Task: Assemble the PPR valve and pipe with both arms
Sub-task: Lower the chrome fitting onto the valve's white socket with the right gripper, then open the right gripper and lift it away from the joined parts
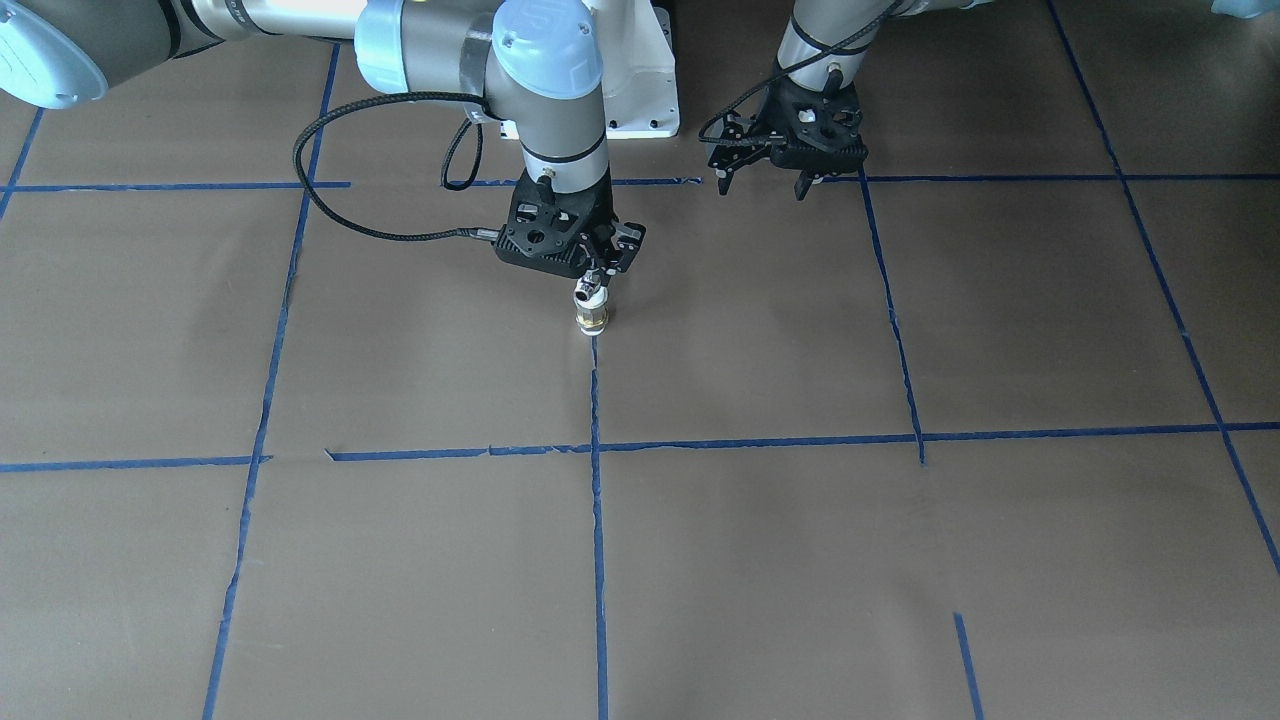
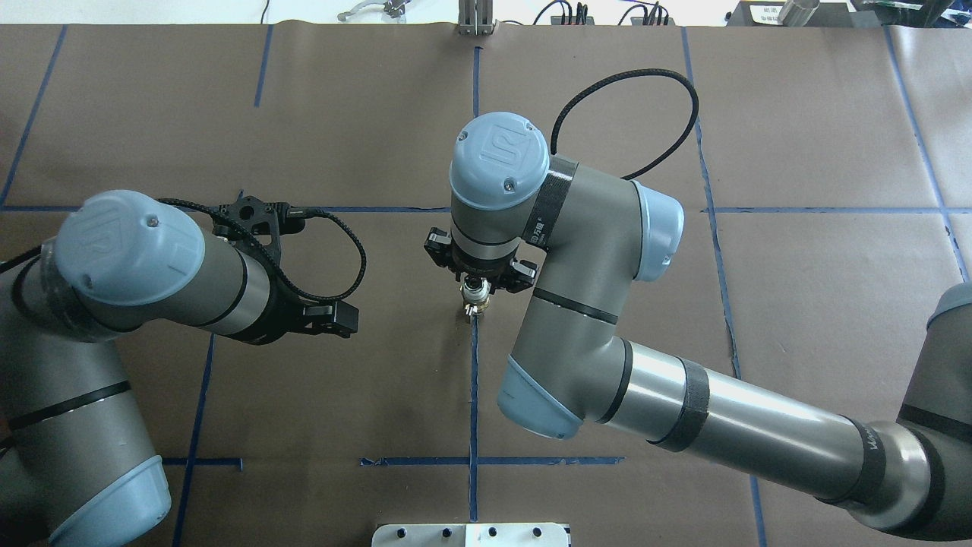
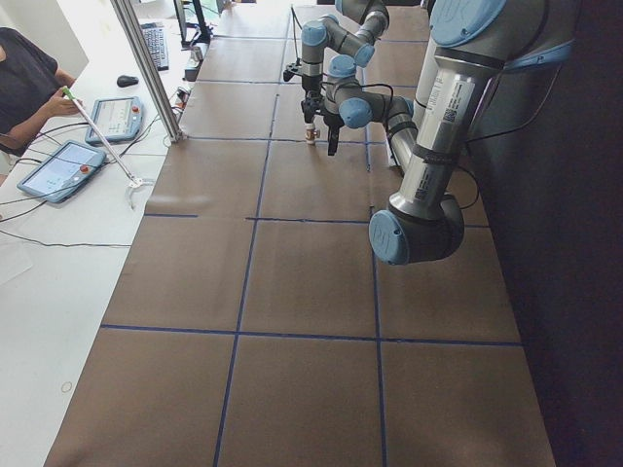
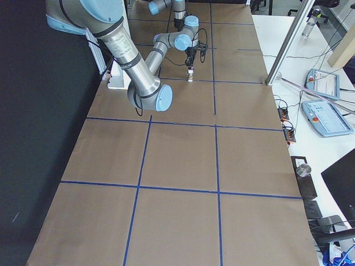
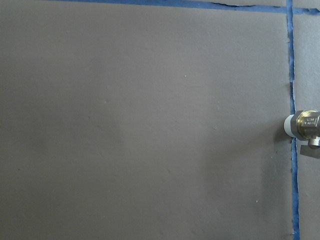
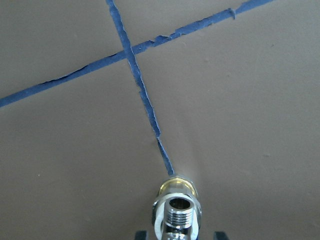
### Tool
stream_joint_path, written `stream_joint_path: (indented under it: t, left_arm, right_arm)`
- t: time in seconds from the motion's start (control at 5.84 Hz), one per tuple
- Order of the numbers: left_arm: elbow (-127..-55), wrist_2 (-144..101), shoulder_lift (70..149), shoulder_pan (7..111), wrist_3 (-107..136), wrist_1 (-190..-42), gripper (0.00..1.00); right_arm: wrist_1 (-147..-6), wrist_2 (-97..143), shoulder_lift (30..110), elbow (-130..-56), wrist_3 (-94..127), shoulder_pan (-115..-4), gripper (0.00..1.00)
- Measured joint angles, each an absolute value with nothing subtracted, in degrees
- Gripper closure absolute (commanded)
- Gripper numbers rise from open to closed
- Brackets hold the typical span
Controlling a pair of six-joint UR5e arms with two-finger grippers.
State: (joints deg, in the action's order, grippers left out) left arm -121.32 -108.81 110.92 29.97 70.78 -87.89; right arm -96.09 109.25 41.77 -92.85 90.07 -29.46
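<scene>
The right end effector (image 1: 597,272) is opening around the upright valve (image 1: 590,310) while the open left end effector (image 1: 762,180) hangs apart.

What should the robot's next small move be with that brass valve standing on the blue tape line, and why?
Probably open the right gripper a little and lift straight up. The brass valve with its white PPR end stands upright on the table, the fingers are opening around its top, while the left gripper hangs empty and apart. No loose pipe shows, so the assembly looks done.
</scene>
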Motion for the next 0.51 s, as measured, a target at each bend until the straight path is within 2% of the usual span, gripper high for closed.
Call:
stream_joint_path:
  t: [0.17, 0.51]
  left_arm:
    - [-121.33, -108.83, 110.92, 29.97, 70.82, -87.89, 0.0]
    - [-121.35, -108.89, 110.82, 29.9, 71.97, -87.89, 0.0]
  right_arm:
    - [-96.04, 109.25, 41.75, -93.0, 90.06, -29.5, 0.0]
    - [-96.01, 109.43, 43.28, -97.04, 89.88, -30.23, 0.0]
